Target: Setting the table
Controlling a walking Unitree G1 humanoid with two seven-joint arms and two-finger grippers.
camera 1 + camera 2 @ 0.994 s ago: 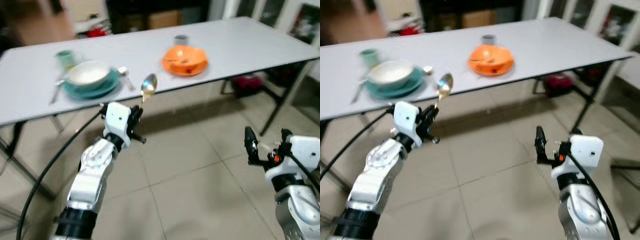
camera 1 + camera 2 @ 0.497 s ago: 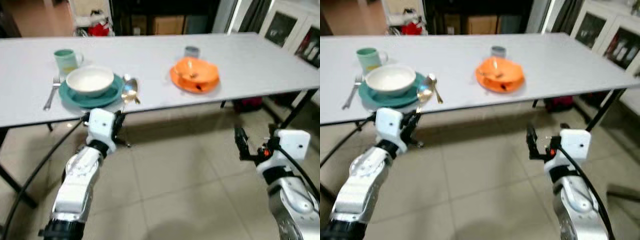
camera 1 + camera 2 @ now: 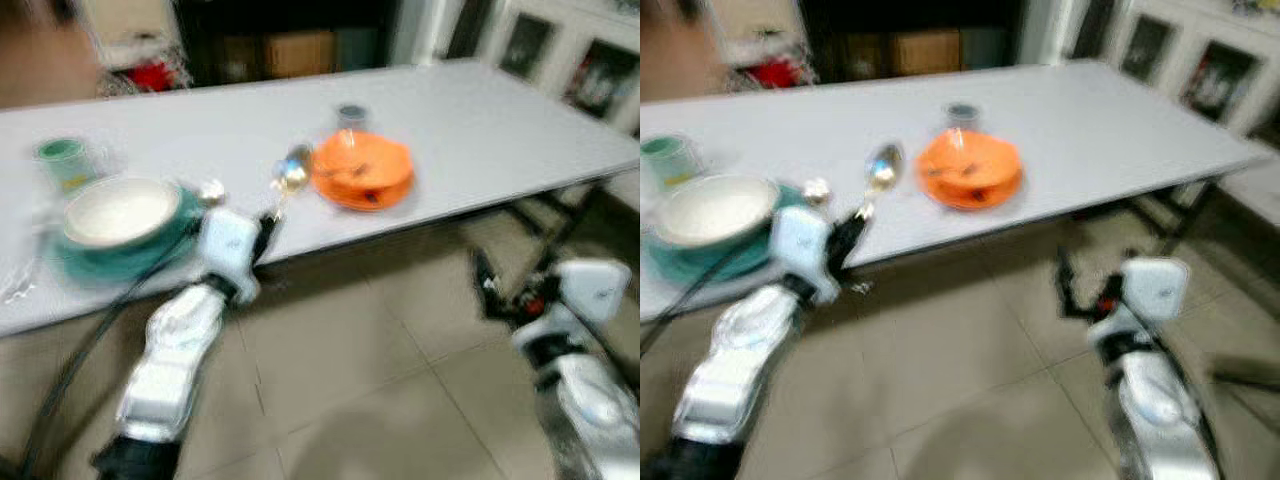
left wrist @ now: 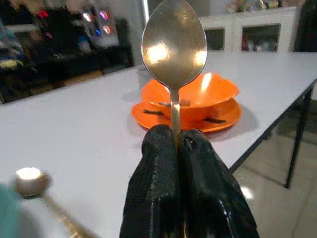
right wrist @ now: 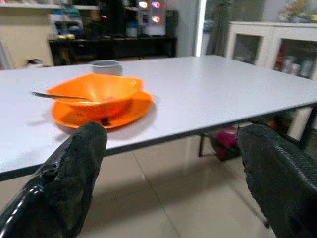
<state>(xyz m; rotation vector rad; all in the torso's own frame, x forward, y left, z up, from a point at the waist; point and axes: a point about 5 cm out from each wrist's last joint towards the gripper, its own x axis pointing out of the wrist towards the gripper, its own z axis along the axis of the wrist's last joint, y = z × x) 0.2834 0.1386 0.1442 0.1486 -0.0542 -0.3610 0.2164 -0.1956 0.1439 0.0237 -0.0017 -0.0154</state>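
Note:
My left gripper is shut on the handle of a metal spoon, which stands upright with its bowl just before the table's near edge, between the two place settings. An orange bowl on an orange plate holds a fork; a grey cup stands behind it. To the left a white bowl rests on a teal plate, with a second spoon beside it and a green mug behind. My right gripper hangs open above table height, to the right.
The long white table runs across the view, with black legs at the right and a tiled floor beneath. White cabinets with glass doors stand at the back right. A black cable trails from my left arm.
The camera has shifted and the picture is blurred. The spoon in my left gripper now stands further right, nearer the orange bowl, away from the teal setting. My right gripper stays open.

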